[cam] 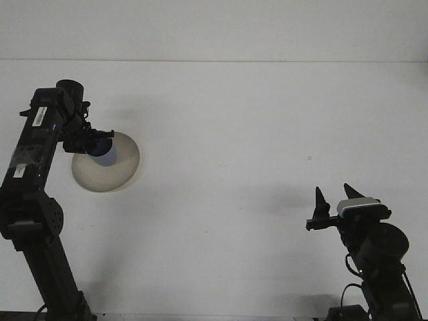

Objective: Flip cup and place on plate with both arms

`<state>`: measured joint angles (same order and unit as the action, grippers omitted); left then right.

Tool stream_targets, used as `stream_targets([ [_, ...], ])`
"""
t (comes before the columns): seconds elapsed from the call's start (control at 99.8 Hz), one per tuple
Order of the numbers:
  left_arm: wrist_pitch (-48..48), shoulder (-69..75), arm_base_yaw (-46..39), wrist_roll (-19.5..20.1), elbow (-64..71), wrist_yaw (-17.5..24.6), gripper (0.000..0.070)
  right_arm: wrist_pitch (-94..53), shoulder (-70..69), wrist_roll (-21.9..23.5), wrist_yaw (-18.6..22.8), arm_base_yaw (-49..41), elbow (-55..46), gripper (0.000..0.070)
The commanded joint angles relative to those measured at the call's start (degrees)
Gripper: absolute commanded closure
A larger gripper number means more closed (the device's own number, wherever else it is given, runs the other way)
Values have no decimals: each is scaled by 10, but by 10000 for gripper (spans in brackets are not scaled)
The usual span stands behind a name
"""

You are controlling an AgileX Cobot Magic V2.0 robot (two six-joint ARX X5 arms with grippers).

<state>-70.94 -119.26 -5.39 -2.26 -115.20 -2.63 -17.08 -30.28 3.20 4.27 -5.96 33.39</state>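
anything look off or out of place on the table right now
Nothing stands out. The left gripper holds the blue cup over the cream plate, no spill or damage visible. The right gripper sits open and empty, well away.

Left arm: my black six-joint left arm (37,200) rises from the near left edge and leans forward, white labels on its upper link.
Left gripper: my black left gripper (99,142) points down at the arm's end, fingers closed around what it holds.
Right arm: my black right arm (381,267) sits low, near right.
Right gripper: my black right gripper (336,199) has its pointed fingers apart, tips upward.
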Motion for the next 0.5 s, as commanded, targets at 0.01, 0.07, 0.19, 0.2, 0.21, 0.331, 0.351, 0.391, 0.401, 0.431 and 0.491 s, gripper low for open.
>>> stream_targets([
  [0.01, -1, -16, -3, 0, 3, 11, 658, 9, -1, 0, -2, -1, 3, 231],
  [0.07, -1, -16, -3, 0, 7, 12, 557, 9, -1, 0, -2, -1, 3, 231],
  [0.19, 5, -15, -6, 0, 7, 12, 344, 9, -1, 0, -2, -1, 3, 231],
  [0.2, 5, -15, -6, -1, 7, 12, 334, 9, -1, 0, -2, -1, 3, 231],
  [0.21, 5, -15, -6, -1, 7, 12, 323, 9, -1, 0, -2, -1, 3, 231],
  [0.331, 8, -15, -7, -2, 7, 12, 270, 9, -1, 0, -2, -1, 3, 231],
  [0.351, 10, -15, -7, -2, 7, 12, 269, 9, -1, 0, -2, -1, 3, 231],
  [0.391, 14, -14, -9, -4, 7, 12, 269, 9, -1, 0, -2, -1, 3, 231],
  [0.401, 16, -13, -9, -4, 7, 12, 270, 9, -1, 0, -2, -1, 3, 231],
  [0.431, 19, -12, -10, -6, 7, 12, 269, 9, -1, 0, -2, -1, 3, 231],
  [0.491, 20, -7, -10, -8, 5, 12, 270, 9, -1, 0, -2, -1, 3, 231],
])
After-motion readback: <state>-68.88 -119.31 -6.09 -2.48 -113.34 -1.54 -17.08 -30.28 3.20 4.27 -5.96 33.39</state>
